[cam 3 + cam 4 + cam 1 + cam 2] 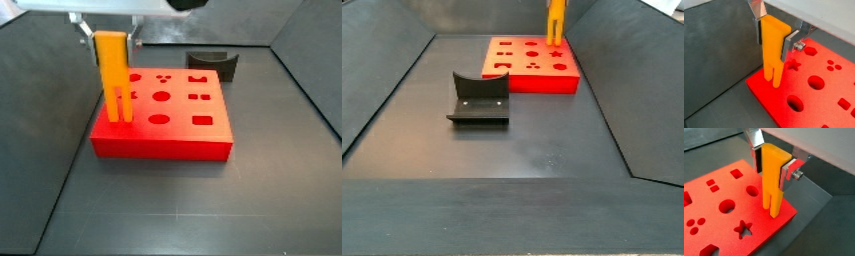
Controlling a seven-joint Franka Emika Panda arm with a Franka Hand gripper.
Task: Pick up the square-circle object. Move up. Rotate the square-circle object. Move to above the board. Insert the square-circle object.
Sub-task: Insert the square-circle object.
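Gripper [773,34] clamped on upper part of square-circle object [773,47], bar upright, prongs down. In both wrist views prong tips sit over board [821,102] just inside its edge, near star hole [793,65]. In side view dark holder [478,98] stands close behind board, at its 1 o'clock. Bare floor [174,205] surrounds board.

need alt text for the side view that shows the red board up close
The end effector holds the square-circle object upright, prongs down, at the near-left part of the board. A dark grey notched holder sits behind the board on the dark floor.
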